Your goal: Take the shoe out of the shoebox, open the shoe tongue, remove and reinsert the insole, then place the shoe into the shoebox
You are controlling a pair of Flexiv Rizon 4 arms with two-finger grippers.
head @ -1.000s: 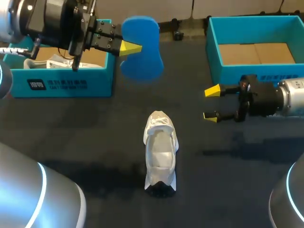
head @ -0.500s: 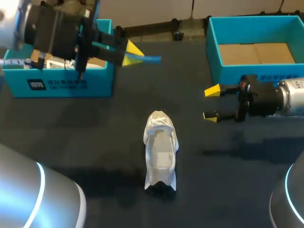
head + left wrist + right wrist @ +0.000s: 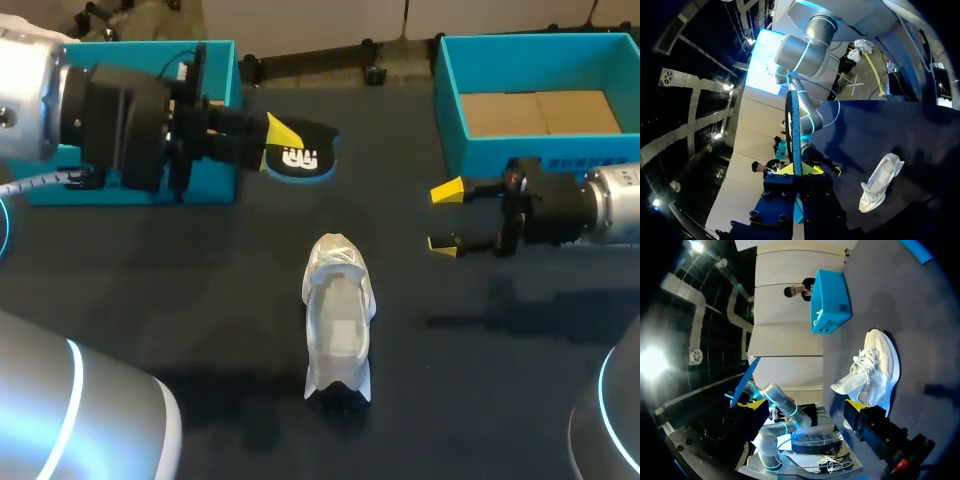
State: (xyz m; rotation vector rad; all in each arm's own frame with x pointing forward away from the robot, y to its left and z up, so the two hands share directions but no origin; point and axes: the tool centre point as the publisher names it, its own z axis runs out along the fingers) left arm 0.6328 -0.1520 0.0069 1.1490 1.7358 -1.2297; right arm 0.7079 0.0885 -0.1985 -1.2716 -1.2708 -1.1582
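Observation:
My left gripper (image 3: 281,134) is shut on the insole (image 3: 300,157), holding it in the air beside the left teal shoebox (image 3: 216,70). The insole's black top side with a white mark faces up, with a blue rim around it. In the left wrist view the insole (image 3: 794,127) stands edge-on between the yellow fingertips (image 3: 810,169). The white shoe (image 3: 338,312) lies on the dark table at the middle, its mouth open upward; it also shows as the shoe (image 3: 880,182) and the shoe (image 3: 872,371). My right gripper (image 3: 446,216) hangs open to the shoe's right, with nothing between its fingers.
A second teal shoebox (image 3: 500,155) with a cardboard floor stands at the back right, just behind my right gripper. The left shoebox (image 3: 830,300) lies beyond the shoe in the right wrist view. Dark tabletop (image 3: 200,300) surrounds the shoe.
My left wrist has rolled and lowered: the insole went from showing its blue face, to edge-on, to black top side up. The right arm and the shoe have stayed put.

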